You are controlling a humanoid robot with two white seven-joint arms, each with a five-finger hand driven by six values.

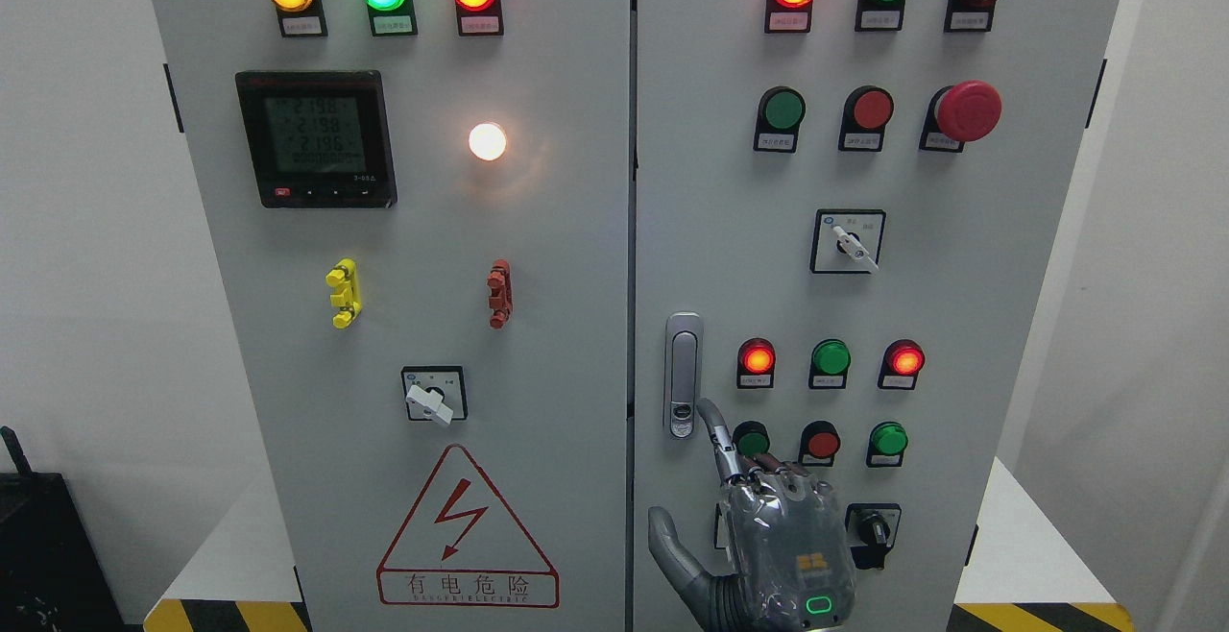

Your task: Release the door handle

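Note:
The silver door handle [683,375] stands upright on the left edge of the right cabinet door [710,229], lying flat against it. My right hand [768,536] comes up from the bottom edge just below and right of the handle, its back toward the camera. The index finger [715,430] is stretched up, with its tip beside the handle's lower end, and I cannot tell if it touches. The thumb [672,550] is spread out to the left and the other fingers are bent at the knuckles. Nothing is held. My left hand is out of view.
The right door carries lit lamps, push buttons [823,441], a red mushroom stop [968,110] and rotary switches [847,241] close around my hand. The left door [538,325] has a meter, lamps, a switch and a warning triangle. White walls flank the cabinet.

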